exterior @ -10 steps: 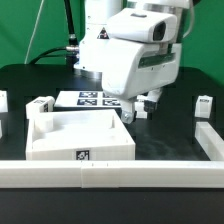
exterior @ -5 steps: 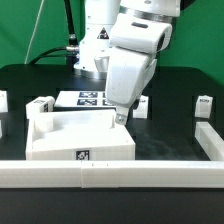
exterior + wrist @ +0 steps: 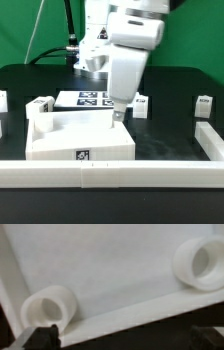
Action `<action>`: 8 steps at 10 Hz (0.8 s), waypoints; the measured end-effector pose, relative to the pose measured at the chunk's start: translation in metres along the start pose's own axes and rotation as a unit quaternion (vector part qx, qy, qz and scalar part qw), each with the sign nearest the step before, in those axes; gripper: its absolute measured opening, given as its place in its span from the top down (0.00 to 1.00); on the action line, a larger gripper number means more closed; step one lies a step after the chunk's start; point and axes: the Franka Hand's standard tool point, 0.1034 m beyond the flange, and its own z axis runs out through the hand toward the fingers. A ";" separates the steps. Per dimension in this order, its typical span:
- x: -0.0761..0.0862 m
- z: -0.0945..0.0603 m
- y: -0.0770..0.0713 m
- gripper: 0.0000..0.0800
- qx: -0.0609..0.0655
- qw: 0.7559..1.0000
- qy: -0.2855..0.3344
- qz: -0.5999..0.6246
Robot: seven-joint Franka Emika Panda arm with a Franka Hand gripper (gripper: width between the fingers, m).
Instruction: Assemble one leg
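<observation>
The pincer [image 3: 118, 114] is hovering spread wide and empty over the tray's [image 3: 50, 148] corner hole [image 3: 62, 300]. The leg [image 3: 204, 103] is sitting loose on the counter [image 3: 170, 138], well apart, at the exterior view's right. Judging by this, grasping and fitting are still waiting.

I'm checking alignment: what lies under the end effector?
A corner of the white tray, with two round holes in the wrist view. The table beneath it is covered.

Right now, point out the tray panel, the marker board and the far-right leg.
tray panel [image 3: 60, 148]: exterior view, its front wall.
marker board [image 3: 85, 98]: exterior view, its tagged top face.
leg [image 3: 204, 104]: exterior view, middle of its front face.
</observation>
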 end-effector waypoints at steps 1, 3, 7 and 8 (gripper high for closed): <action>-0.017 0.007 -0.006 0.19 0.008 0.999 0.003 -0.042; -0.025 0.012 -0.008 0.19 0.014 0.999 0.007 -0.045; -0.027 0.014 -0.011 0.19 0.017 0.998 0.008 -0.055; -0.030 0.021 -0.022 0.19 0.021 0.998 0.011 -0.056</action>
